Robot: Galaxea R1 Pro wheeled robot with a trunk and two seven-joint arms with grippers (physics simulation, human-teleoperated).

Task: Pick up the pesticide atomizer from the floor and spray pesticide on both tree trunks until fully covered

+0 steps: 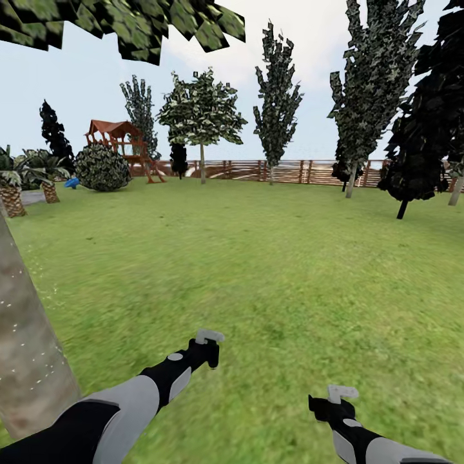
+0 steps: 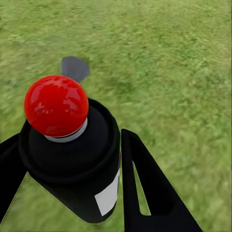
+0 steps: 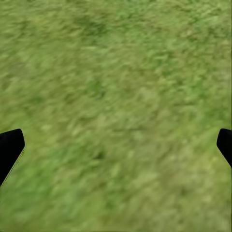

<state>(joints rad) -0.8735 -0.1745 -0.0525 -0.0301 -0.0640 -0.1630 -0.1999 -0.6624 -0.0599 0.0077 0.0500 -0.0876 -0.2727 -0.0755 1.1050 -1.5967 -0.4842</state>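
Two grippers sit low in front of you. Your left gripper (image 2: 72,183) is clamped on the atomizer (image 2: 77,159): its black fingers (image 2: 154,193) press both sides of the dark, cylindrical bottle, which has a whitish label and a glossy red ball on a pale collar at its top. In the left wrist view the bottle's long axis runs along the fingers, red ball leading away from the wrist, out over the grass; a small grey piece sticks out from behind it. In the head view that left gripper (image 1: 207,348) is held above the grass, with the bottle itself hidden there. Your right gripper (image 3: 116,145) is spread wide and holds nothing, only blurred grass between its tips; it hangs lower at the right (image 1: 338,403). Close at your left rises a thick, mottled grey-brown trunk (image 1: 26,348), smooth and dotted with white specks. Far off stand a leafy tree (image 1: 202,113), a slatted fence (image 1: 283,171) and a wooden playset (image 1: 119,145).
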